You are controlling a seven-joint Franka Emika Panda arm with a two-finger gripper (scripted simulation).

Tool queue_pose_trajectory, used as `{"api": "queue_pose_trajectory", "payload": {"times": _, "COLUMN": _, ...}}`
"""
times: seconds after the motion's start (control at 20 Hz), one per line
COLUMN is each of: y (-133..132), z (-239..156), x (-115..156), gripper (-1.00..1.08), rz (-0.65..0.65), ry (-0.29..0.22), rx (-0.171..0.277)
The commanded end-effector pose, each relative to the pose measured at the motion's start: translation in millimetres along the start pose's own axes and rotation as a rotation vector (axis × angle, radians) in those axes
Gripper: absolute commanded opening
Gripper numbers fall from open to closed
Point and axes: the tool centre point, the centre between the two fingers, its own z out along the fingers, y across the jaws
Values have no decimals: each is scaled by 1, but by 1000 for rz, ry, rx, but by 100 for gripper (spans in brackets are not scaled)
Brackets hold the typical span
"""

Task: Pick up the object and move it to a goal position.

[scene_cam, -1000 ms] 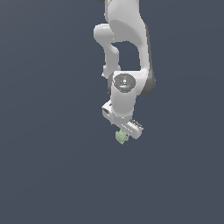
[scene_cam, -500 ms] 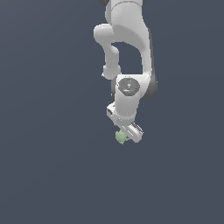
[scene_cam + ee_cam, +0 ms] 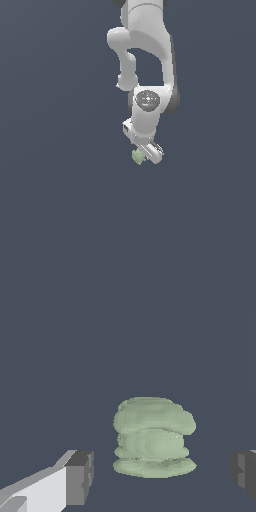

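The object is a small pale sage-green lumpy block with layered, ridged sides. It rests on the dark grey surface. In the wrist view it stands between my two fingers, with a gap on each side and neither pad touching it. My white gripper is open, with one dark pad on one side and the other pad at the frame's edge. In the exterior view the object peeks out beside the gripper, which is low over it and partly hides it.
The white arm comes down from the top of the exterior view. Only the plain dark grey surface shows around it. No goal marker shows.
The wrist and gripper have shifted slightly to the exterior view's right and a little lower, mostly before the last half second. The object has stayed where it was.
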Motion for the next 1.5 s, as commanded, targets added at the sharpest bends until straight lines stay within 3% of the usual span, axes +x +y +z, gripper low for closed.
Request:
{"api": "queue_pose_trajectory", "payload": {"times": 0.0, "y": 0, "z": 7, "x": 0, "gripper": 100, "rz": 1, "ry": 0, "rx": -1}}
{"api": "queue_pose_trajectory", "payload": {"times": 0.6, "y": 0, "z": 48, "x": 0, "gripper": 100, "rz": 5, "ry": 0, "rx": -1}}
{"api": "queue_pose_trajectory", "payload": {"times": 0.65, "y": 0, "z": 48, "x": 0, "gripper": -100, "rz": 5, "ry": 0, "rx": -1}}
{"api": "queue_pose_trajectory", "payload": {"times": 1.45, "y": -4, "z": 32, "x": 6, "gripper": -100, "rz": -18, "ry": 7, "rx": 15}}
